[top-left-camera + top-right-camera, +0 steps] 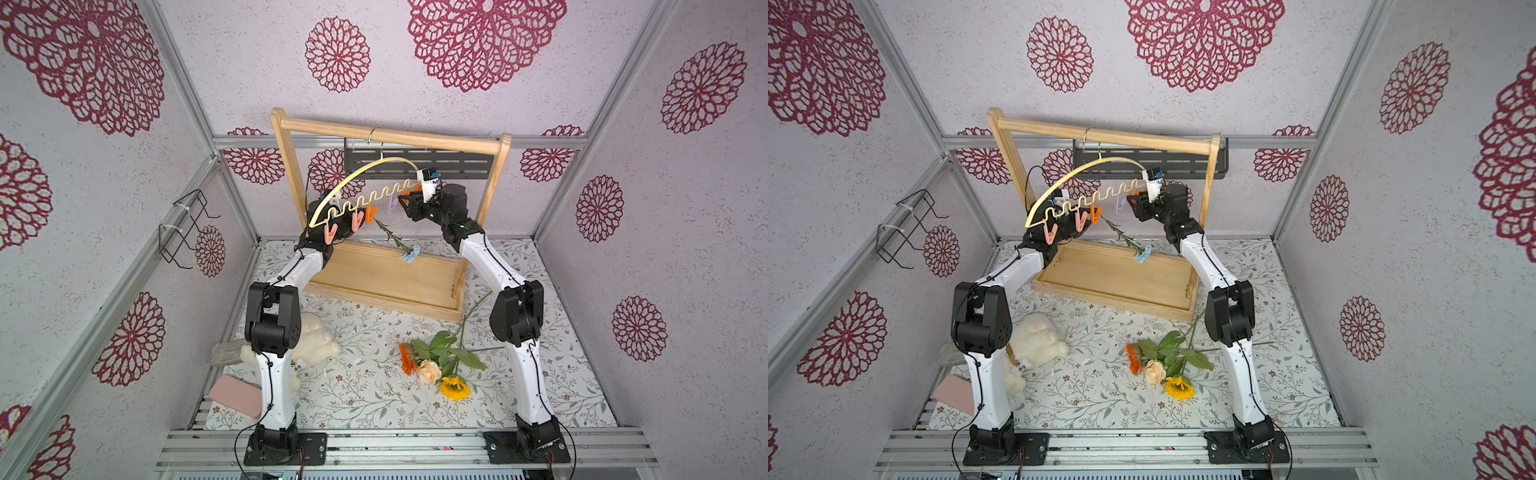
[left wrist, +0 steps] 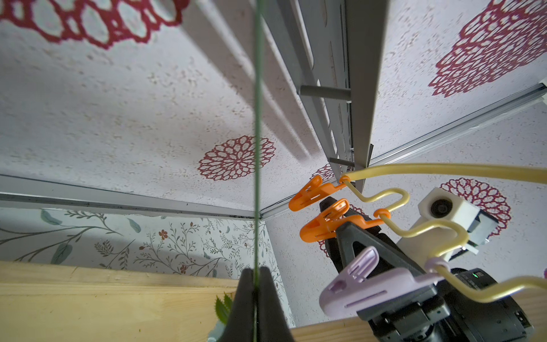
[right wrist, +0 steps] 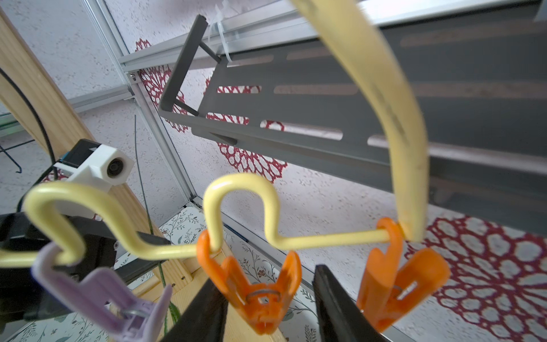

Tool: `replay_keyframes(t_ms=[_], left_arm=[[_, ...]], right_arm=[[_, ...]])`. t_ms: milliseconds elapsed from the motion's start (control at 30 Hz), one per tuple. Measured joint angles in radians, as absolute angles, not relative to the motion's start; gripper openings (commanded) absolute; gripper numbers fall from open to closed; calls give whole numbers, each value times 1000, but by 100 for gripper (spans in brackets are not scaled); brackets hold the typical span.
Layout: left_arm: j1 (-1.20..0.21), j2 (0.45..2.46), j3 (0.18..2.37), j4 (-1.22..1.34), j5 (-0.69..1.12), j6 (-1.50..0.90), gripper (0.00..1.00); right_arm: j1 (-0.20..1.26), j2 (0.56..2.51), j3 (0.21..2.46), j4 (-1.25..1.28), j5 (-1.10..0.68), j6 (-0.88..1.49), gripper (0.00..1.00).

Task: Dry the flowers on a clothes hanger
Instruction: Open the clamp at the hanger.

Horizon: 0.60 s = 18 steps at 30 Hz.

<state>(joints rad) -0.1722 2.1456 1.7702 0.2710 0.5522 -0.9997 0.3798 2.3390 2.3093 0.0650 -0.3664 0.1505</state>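
My left tool clamped the carnation stem; my right tool straddled an orange clothespin on the clothes hanger. Whether it squeezed, I couldn't tell. Next: pinch it open.

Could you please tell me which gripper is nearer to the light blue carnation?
Left. The left gripper is shut on the carnation stem. The right gripper is apart from it, up by the hanger, jaws open around an orange clothespin.

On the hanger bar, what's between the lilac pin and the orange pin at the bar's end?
Another orange clothespin, on the wavy bar of the hanger; the right wrist view shows it, straddled by the open right gripper.
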Motion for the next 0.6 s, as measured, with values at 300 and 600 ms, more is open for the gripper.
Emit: replay_keyframes(t_ms=[300, 600], left_arm=[[-172, 2146, 1770, 277, 561, -1004, 0], [-172, 2147, 1770, 290, 566, -1007, 0]], right_arm=[[380, 2339, 2309, 82, -370, 150, 51], [379, 2339, 2313, 93, -370, 153, 55]])
